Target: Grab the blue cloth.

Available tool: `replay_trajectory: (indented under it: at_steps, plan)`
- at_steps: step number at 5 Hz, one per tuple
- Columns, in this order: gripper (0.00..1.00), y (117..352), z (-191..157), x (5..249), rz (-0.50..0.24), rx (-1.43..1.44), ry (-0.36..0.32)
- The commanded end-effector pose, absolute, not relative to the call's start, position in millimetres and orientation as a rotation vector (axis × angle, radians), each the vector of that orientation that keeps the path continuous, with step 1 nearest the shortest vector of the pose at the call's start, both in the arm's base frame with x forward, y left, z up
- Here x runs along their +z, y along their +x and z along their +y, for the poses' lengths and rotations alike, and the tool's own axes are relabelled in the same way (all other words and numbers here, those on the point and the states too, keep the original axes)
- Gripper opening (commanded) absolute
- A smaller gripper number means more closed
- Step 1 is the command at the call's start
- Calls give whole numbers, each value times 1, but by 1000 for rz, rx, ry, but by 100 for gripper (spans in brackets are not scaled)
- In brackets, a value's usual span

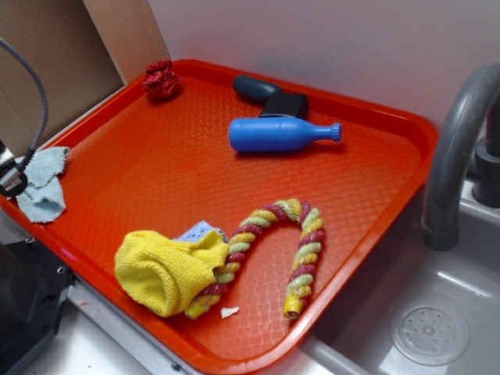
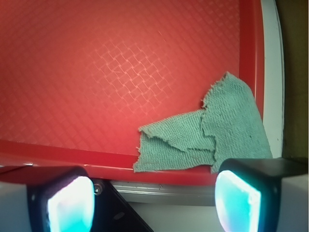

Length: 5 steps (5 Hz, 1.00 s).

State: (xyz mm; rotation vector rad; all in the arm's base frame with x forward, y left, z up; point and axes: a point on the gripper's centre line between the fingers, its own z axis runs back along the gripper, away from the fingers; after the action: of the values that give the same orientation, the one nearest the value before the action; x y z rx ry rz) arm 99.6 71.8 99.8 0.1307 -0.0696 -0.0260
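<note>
We found the blue cloth (image 1: pixel 43 183) draped over the left rim of the orange tray (image 1: pixel 156 172), part of it on the tray floor and part hanging past the edge. From the wrist view the same cloth (image 2: pixel 212 133) lay crumpled in the tray's corner, its ragged edges lapping onto the raised rim. The gripper (image 2: pixel 154 198) hung above and just outside that rim, its two pads (image 2: pixel 70 205) spread wide apart and holding nothing, with one pad just beside the cloth's lower edge. In the exterior view we saw only a dark piece of the arm and its cable at the left edge, close to the cloth.

Elsewhere on the tray we noted a yellow cloth (image 1: pixel 168 269) bunched near the front edge, touching a twisted rope toy (image 1: pixel 273 250), a blue bottle (image 1: pixel 281 134) lying on its side near the middle, a dark object (image 1: pixel 269 95) behind it and a red crumpled thing (image 1: pixel 162 78) at the far corner. A grey faucet (image 1: pixel 457 148) and sink (image 1: pixel 422 328) stood to the right of the tray
</note>
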Motion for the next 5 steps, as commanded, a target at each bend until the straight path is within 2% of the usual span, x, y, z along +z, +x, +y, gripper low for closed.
replay_trajectory:
  at_steps: [1, 2, 3, 5]
  plan:
    - [100, 98, 79, 111, -89, -24, 145]
    - [100, 98, 79, 111, -89, -24, 145]
    - [100, 118, 98, 88, -76, -28, 207]
    - [100, 128, 114, 42, 20, -61, 239]
